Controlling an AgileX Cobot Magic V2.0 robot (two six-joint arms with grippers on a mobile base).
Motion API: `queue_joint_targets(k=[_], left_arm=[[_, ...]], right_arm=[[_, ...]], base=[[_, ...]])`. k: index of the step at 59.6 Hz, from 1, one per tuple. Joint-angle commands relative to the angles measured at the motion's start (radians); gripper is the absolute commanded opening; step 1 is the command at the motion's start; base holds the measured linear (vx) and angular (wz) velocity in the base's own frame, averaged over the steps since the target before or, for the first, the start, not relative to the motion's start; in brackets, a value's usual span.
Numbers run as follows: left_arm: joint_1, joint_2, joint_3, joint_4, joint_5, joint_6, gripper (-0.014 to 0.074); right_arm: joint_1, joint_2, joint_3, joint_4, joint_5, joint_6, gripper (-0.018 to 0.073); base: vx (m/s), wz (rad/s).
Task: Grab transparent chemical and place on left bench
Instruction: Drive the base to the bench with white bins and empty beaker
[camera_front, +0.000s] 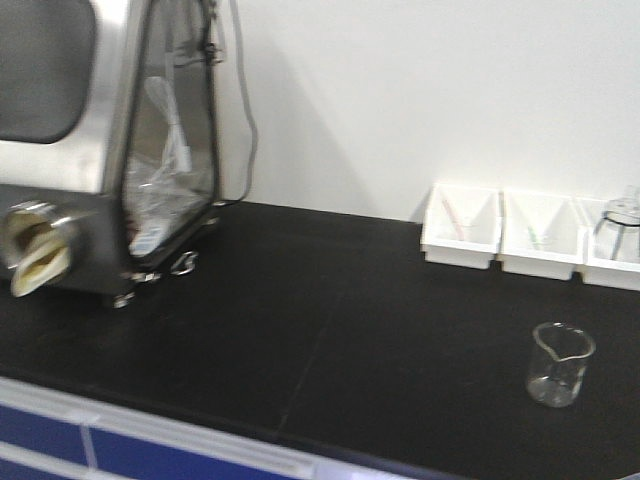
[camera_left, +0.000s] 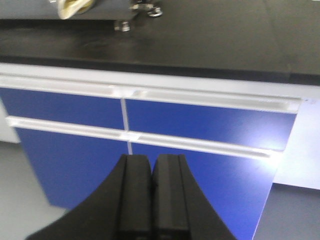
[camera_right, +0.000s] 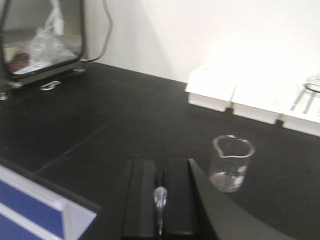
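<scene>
The transparent chemical is a small clear glass beaker (camera_front: 560, 365) with a pouring lip. It stands upright on the black countertop (camera_front: 300, 300) of the bench with blue drawer fronts (camera_left: 200, 122). In the right wrist view the beaker (camera_right: 231, 162) is just ahead and to the right of my right gripper (camera_right: 161, 162), apart from it. That gripper is shut, with a thin shiny sliver in the seam between its fingers; I cannot tell what it is. My left gripper (camera_left: 151, 159) is shut and empty, in front of and above the countertop edge, facing the drawers.
A stainless steel box (camera_front: 100, 140) with a window and a glove port stands at the left of the counter, with a cable (camera_front: 245, 120) behind it. Three white bins (camera_front: 462, 228) line the back wall at the right. A glass flask on a tripod (camera_front: 622, 215) is in the rightmost.
</scene>
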Motion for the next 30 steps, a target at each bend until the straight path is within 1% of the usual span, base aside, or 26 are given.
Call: queue_joint_targets(k=[1,13,30], left_arm=[[-0.002,-0.019,0.016,-0.001,-0.078,-0.008,-0.0003],[-0.002,-0.019,0.016,-0.001,-0.078,-0.008,-0.0003],[-0.002,-0.019,0.016,-0.001,-0.078,-0.008,-0.0003]], right_arm=[[0.000,0.003,-0.030,-0.010,-0.076,-0.009,-0.0004],[0.000,0.003,-0.030,-0.010,-0.076,-0.009,-0.0004],[0.000,0.003,-0.030,-0.010,-0.076,-0.009,-0.0004]], base=[[0.30,-0.51],[0.28,-0.42],[0.23,-0.32]])
